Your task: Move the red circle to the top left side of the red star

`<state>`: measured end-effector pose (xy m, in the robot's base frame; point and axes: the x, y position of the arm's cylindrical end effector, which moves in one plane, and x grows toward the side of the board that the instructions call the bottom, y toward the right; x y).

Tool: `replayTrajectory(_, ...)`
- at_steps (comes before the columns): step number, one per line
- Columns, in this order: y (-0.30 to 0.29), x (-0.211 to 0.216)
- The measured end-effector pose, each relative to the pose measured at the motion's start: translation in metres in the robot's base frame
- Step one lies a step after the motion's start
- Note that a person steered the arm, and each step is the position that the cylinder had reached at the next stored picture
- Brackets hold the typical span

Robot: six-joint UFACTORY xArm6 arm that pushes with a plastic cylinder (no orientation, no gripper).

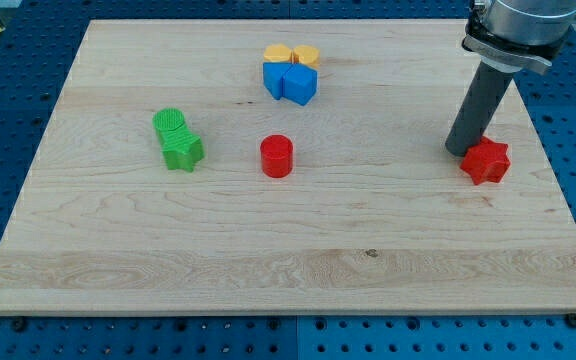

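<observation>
The red circle [277,156] is a short red cylinder standing near the middle of the wooden board [268,260]. The red star [486,160] lies far to the view's right, near the board's right edge. My tip [457,151] rests on the board just left of the red star, touching or nearly touching its upper left side. The tip is far to the right of the red circle. The dark rod rises from the tip toward the view's top right.
A green circle [170,124] and a green star [183,152] sit together at the view's left. Two blue blocks [290,82] and two yellow blocks [291,54] cluster at the top centre. Blue perforated table surrounds the board.
</observation>
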<state>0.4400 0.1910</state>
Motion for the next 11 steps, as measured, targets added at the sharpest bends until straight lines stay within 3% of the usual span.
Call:
replayTrajectory(1, -0.045, 0.000)
replayTrajectory(3, -0.056, 0.003)
replayTrajectory(5, -0.105, 0.038)
replayTrajectory(8, -0.234, 0.061)
replayTrajectory(9, -0.251, 0.046)
replayTrajectory(11, -0.213, 0.022)
